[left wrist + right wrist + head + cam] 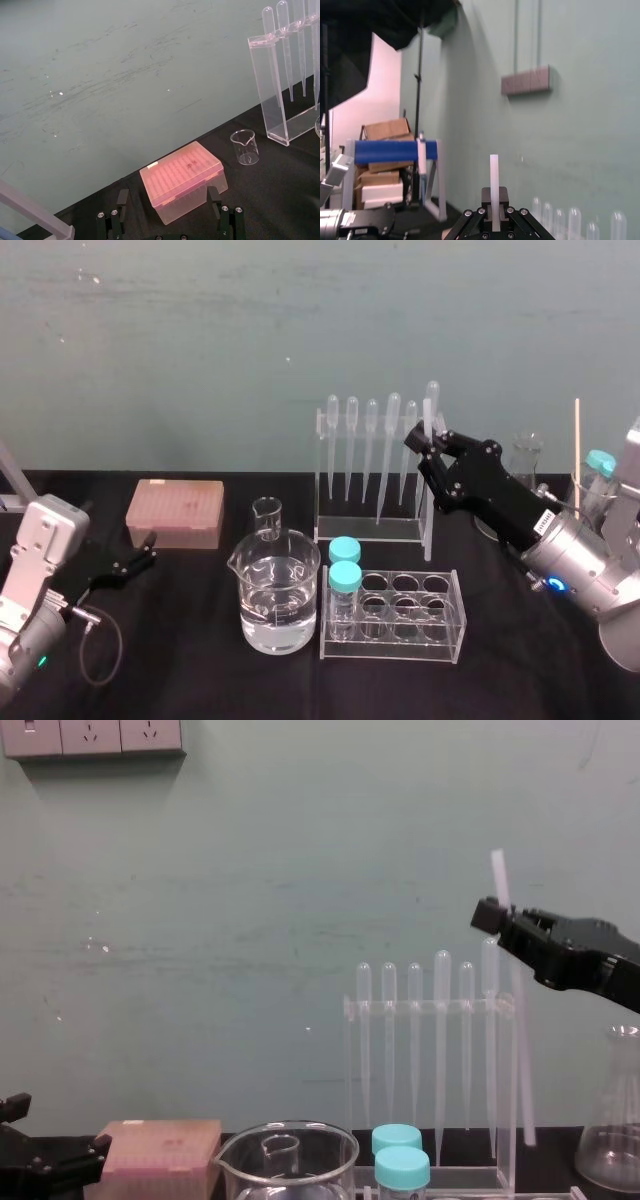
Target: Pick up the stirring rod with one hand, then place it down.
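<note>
The stirring rod [431, 405] is a thin translucent-white stick held nearly upright at the right end of the pipette rack [370, 530]. My right gripper [425, 445] is shut on it from the right, above the table. The chest view shows the rod [497, 875] slightly tilted, its top above the right gripper [490, 915] and its lower part running down beside the rack. The right wrist view has the rod [494, 185] standing up between the gripper's fingers [494, 220]. My left gripper [140, 558] rests low at the far left, open, its fingers [117, 220] spread apart.
A pink tip box [175, 512] sits back left. A large beaker of water [275, 590], a small beaker [267, 515] and a clear tube rack [395, 615] with two blue-capped tubes fill the middle. A flask [527, 455] and a wooden stick [576, 440] stand behind the right arm.
</note>
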`<state>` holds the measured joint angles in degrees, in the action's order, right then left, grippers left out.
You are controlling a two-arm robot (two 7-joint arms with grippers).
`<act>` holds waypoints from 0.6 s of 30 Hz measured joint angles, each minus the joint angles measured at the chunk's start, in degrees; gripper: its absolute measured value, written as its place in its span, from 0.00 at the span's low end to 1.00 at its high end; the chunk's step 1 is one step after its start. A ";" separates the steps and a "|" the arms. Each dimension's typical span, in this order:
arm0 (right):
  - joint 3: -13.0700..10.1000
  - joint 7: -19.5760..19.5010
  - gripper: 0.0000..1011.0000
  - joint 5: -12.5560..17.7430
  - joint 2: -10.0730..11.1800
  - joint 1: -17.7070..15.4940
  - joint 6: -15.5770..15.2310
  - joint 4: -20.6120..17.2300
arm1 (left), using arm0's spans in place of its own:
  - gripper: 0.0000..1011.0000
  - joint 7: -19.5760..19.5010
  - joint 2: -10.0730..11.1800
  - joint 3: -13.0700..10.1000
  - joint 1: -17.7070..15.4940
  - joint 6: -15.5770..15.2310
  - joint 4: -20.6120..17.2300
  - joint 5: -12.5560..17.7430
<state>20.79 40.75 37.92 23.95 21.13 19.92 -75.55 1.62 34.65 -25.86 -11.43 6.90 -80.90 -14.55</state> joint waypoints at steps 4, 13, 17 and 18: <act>-0.76 2.65 0.07 -1.09 -1.65 0.08 6.77 2.29 | 0.99 0.00 0.00 0.00 0.00 0.00 0.00 0.00; -1.77 4.76 0.07 -2.41 -2.82 -0.31 10.36 7.05 | 0.99 0.00 0.00 0.00 0.00 0.00 0.00 0.00; -1.98 4.73 0.07 -2.61 -2.80 -0.62 10.16 7.49 | 0.99 0.00 0.00 0.01 0.00 0.00 0.00 0.00; -1.98 4.73 0.07 -2.61 -2.80 -0.61 10.16 7.48 | 0.99 0.00 0.00 0.00 0.00 0.00 0.00 0.00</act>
<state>18.80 45.48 35.31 21.15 20.51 30.07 -68.07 1.62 34.64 -25.86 -11.43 6.90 -80.90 -14.55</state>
